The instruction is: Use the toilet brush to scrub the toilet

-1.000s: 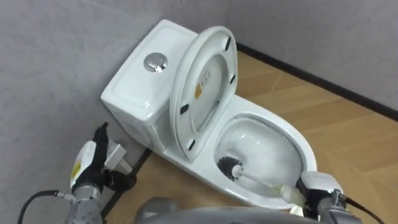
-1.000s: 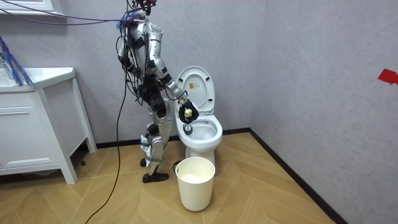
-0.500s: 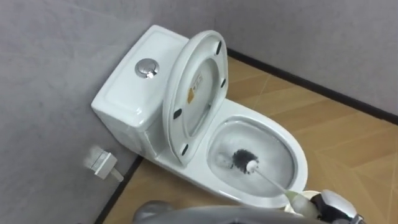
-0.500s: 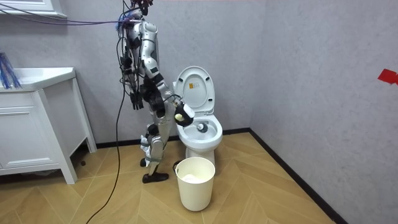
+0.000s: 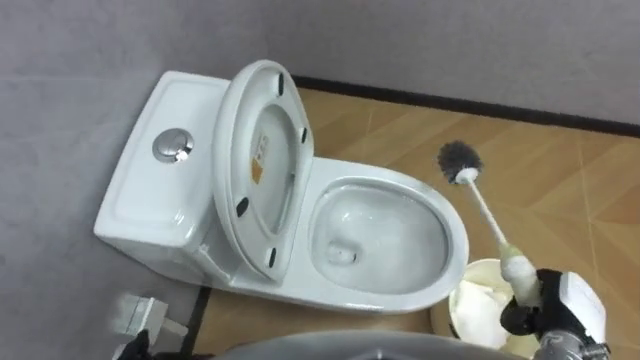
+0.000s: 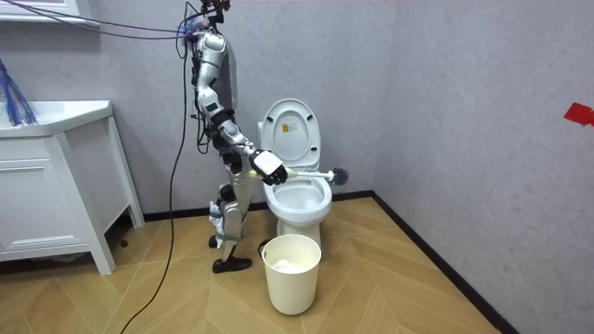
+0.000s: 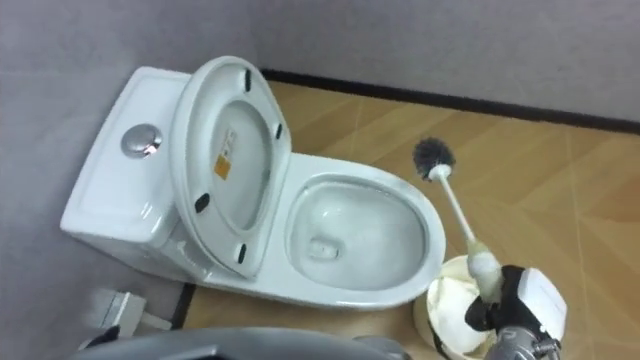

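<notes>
**Left eye view.** The toilet (image 5: 380, 298) has its seat and lid (image 5: 262, 170) raised against the tank (image 5: 135, 205). There is an orange label (image 5: 260, 160) on the lid's underside, with print too small to read. The toilet brush (image 5: 488, 222) is out of the bowl. Its long axis slants from lower right to upper left, with the bristle head uppermost, over the floor just past the bowl's right rim. The right hand (image 5: 545, 310) is clamped round the handle's lower end, above a white bin (image 5: 478, 305).

**Room view.** The robot stands beside the toilet, on the room view's left of it, with a white cabinet (image 6: 46, 195) further left. The brush is held roughly level above the bowl, its head pointing to the room view's right. The bin stands on the floor before the toilet.

**Right eye view.** The layout is the same. The label's print is unreadable, and the brush head points up and away from the hand.
</notes>
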Available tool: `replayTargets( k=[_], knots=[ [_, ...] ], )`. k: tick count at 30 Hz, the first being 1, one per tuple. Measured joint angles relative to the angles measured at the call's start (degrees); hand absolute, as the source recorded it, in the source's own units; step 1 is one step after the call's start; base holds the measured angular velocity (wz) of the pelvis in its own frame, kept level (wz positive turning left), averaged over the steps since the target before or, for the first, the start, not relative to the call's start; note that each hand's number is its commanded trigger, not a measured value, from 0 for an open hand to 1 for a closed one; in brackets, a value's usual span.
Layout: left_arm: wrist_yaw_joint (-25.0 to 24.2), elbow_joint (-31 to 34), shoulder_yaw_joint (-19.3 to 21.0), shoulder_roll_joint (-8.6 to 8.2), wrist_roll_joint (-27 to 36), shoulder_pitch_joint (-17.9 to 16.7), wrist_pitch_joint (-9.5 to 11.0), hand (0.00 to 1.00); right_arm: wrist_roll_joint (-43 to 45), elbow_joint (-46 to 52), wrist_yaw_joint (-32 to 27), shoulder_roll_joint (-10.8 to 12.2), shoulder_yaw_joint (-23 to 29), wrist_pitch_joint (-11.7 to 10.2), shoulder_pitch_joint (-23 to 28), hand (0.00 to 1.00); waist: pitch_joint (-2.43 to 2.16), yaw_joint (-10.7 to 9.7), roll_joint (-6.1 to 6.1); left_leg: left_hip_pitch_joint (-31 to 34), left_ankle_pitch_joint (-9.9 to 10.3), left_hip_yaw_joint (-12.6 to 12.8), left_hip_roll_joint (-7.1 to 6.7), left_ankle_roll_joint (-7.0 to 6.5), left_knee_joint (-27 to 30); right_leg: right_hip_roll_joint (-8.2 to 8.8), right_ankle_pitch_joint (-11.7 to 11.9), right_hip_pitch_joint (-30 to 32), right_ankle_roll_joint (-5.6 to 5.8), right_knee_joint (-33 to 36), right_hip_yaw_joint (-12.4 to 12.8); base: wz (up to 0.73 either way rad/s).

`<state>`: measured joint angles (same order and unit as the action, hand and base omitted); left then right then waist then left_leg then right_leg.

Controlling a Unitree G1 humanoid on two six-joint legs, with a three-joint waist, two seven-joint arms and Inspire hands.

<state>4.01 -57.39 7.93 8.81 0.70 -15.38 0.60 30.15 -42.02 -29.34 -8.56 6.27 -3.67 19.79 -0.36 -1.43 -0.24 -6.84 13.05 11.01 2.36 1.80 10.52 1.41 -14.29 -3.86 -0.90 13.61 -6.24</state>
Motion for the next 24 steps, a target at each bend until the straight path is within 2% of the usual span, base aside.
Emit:
replayTargets(
  k=[4,8,9,10,14,21,22,24],
  knots=[
    [0.05,0.28,-1.5,-0.87,-0.4,0.61,-0.03,0.0,-5.78,-0.55,-2.7,0.46,0.01,-0.29,0.44,1.0,-0.14,-1.34,0.69,-0.48,0.01,0.01,-0.04,0.0,-0.41,-0.22,0.83,-0.12,0.27,-0.92,1.28,-0.21],
    [0.46,0.25,-1.5,-0.9,-0.39,1.42,0.09,0.0,-12.25,-3.46,-4.29,1.08,0.02,-0.62,0.35,1.0,0.01,-1.97,0.76,-0.91,0.01,0.04,-0.02,-0.01,-1.32,-0.38,0.93,-0.18,0.29,-1.1,1.46,-0.01],
    [0.51,0.19,-1.5,-0.9,-0.41,1.5,0.24,0.0,-12.6,-4.14,-4.31,1.12,0.02,-0.62,0.25,0.31,0.02,-1.99,0.78,-0.95,0.01,0.03,-0.02,-0.01,-1.33,-0.38,0.93,-0.2,0.29,-1.1,1.48,0.0],
    [0.71,0.09,-1.49,-0.9,-0.4,1.69,0.29,0.0,-13.4,-5.12,-4.3,1.22,0.01,-0.6,0.19,0.0,0.05,-2.01,0.83,-0.97,0.01,0.04,-0.02,-0.01,-1.36,-0.4,0.93,-0.2,0.29,-1.1,1.51,0.0],
    [0.89,-0.05,-1.52,-0.91,-0.31,1.71,0.29,0.0,-15.89,-9.65,-4.3,1.33,0.0,-0.56,-0.46,0.0,0.12,-2.01,0.87,-1.02,0.01,0.0,-0.01,-0.01,-1.36,-0.42,0.93,-0.34,0.29,-1.13,1.4,0.01],
    [1.83,-0.11,-2.22,-0.95,-0.31,0.38,0.24,0.0,-16.99,-17.7,-4.26,1.33,0.05,-0.39,-2.04,0.0,0.55,-1.78,0.78,-1.23,0.01,-0.13,-0.02,-0.02,-1.36,-0.47,0.99,-0.73,0.35,-1.95,1.76,0.0],
    [1.84,-0.09,-2.21,-0.95,-0.39,-0.08,0.2,0.0,-17.44,-18.59,-4.1,1.34,0.05,0.05,-2.12,0.0,0.71,-1.65,0.91,-1.55,0.01,-0.13,-0.03,-0.02,-1.36,-0.49,0.99,-0.97,0.36,-1.97,1.97,-0.03],
    [1.95,-0.06,-2.15,-0.95,-0.43,-0.67,-0.01,0.0,-18.2,-20.25,-3.51,1.34,0.05,0.72,-2.3,0.0,0.72,-1.46,0.93,-1.75,0.01,-0.17,-0.03,-0.02,-1.36,-0.56,0.99,-1.02,0.35,-1.98,2.41,-0.08]
  ],
)
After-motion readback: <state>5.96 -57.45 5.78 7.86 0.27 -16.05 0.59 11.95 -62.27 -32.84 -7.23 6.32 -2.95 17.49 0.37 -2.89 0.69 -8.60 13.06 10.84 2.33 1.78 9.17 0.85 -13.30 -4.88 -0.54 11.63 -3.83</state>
